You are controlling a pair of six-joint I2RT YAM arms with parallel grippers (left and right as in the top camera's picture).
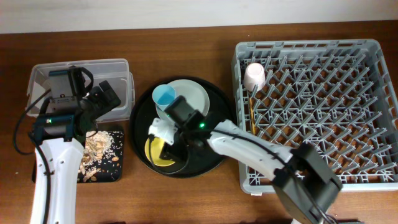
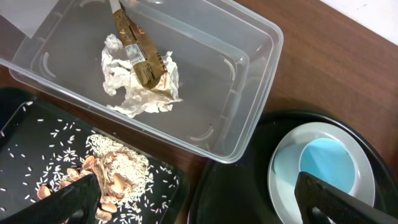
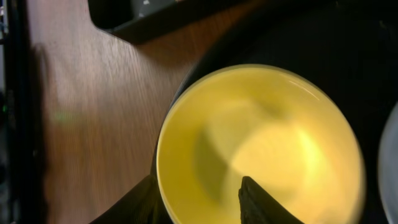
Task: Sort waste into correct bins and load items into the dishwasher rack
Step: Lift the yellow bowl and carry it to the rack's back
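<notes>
My right end effector (image 3: 198,185), fingers spread, straddles the rim of the round yellow bowl (image 3: 280,143) on the big round black tray (image 1: 217,106). This view is blurred, and overhead my arm mostly hides the bowl. My left end effector (image 2: 194,182) is spread wide and holds nothing.

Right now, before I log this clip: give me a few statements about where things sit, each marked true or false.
1. The pink cup is in the dishwasher rack. True.
2. The clear tub is empty. False: the tissue and wrapper lie in it.
3. The blue cup sits on the plate. True.
4. The yellow bowl is in the rack. False: it is on the round black tray, right gripper at its rim.
</notes>
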